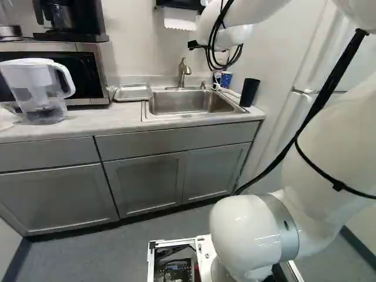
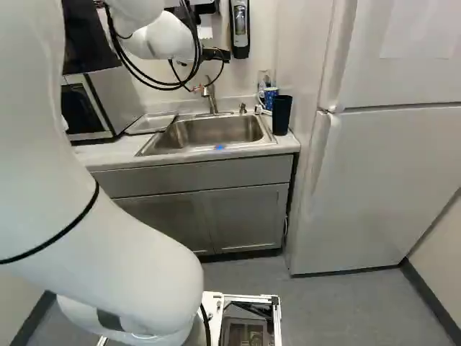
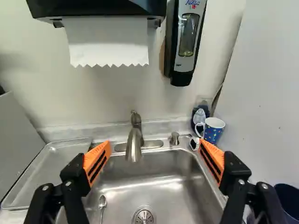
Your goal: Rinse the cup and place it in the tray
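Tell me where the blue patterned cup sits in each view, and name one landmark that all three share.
Left base view: right of center, behind the sink's far right corner, just left of the black tumbler.
Right base view: the cup stands right of the faucet, left of the same tumbler.
Wrist view: beyond one fingertip of the open gripper, near the side wall.
Shared landmark: the faucet.
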Controlling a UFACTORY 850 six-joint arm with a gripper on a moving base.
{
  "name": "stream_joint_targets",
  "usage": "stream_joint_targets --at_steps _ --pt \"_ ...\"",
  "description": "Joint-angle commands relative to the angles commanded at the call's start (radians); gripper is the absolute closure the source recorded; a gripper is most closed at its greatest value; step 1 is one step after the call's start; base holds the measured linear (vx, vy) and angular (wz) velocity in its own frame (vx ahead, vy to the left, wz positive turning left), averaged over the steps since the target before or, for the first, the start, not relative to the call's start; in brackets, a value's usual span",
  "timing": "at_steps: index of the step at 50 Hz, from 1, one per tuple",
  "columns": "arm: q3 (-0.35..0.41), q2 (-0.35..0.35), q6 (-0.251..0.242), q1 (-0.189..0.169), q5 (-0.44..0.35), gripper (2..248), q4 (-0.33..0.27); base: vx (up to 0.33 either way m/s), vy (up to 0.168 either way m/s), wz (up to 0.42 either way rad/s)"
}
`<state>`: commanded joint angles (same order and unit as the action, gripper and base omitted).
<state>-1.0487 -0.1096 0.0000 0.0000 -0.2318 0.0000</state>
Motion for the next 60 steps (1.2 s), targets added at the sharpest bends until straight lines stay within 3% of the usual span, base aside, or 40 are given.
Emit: stream_joint_targets --at_steps 60 --pt "0.000 0.000 0.000 0.000 0.000 3 0.000 0.063 0.027 -0.039"
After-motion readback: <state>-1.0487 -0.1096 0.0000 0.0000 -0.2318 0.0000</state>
